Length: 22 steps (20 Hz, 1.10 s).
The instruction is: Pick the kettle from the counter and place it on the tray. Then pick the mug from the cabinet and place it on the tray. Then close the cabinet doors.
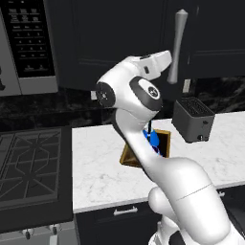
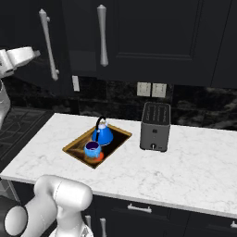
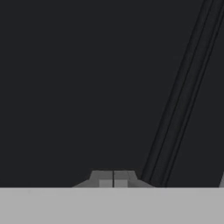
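The blue cone-shaped kettle (image 2: pixel 102 133) stands upright at the back of the golden-brown tray (image 2: pixel 74 144) on the white marble counter (image 2: pixel 194 171). The small blue mug (image 2: pixel 92 149) with its purple inside sits in the tray's front part, just in front of the kettle. My gripper (image 3: pixel 113 179) is raised high and shut with nothing in it, fingertips together right up against a flat near-black cabinet door (image 3: pixel 87 87). In the left base view my hand (image 1: pixel 165 58) hangs just left of a long grey bar handle (image 1: pixel 178 45). Both door handles (image 2: pixel 102 34) show in the right base view; the left handle (image 2: pixel 48 44) leans.
A dark grey toaster (image 2: pixel 155 126) stands on the counter right of the tray. A stove top (image 1: pixel 28 165) lies to the left, with a microwave (image 1: pixel 26 45) above it. Wall sockets (image 2: pixel 151 89) sit on the dark backsplash.
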Motion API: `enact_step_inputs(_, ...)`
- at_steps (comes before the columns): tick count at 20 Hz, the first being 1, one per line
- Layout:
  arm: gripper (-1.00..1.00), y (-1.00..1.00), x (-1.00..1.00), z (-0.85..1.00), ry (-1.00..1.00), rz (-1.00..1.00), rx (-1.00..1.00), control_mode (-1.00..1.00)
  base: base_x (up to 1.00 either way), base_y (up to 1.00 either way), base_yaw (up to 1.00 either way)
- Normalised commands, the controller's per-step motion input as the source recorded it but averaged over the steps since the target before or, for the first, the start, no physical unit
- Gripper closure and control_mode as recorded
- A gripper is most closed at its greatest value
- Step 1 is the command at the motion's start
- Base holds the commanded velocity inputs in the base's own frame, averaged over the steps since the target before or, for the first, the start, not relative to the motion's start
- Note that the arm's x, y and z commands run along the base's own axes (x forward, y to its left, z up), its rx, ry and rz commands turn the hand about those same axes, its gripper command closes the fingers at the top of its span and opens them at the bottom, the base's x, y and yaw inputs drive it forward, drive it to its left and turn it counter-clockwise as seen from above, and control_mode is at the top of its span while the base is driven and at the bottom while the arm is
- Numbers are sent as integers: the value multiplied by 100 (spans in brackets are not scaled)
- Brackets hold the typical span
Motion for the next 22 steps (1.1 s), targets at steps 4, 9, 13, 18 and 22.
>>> enact_step_inputs(4,100,-57,98,0,9,20,10,-100,0,0,0)
enact_step_inputs(9,100,-28,100,-2,16,28,10,-100,0,0,0)
enact_step_inputs(13,100,-9,100,0,17,31,7,-100,0,0,0)
enact_step_inputs(18,100,-1,100,-9,12,29,5,-100,0,0,0)
enact_step_inputs(22,100,0,92,-27,3,25,4,-100,0,0,0)
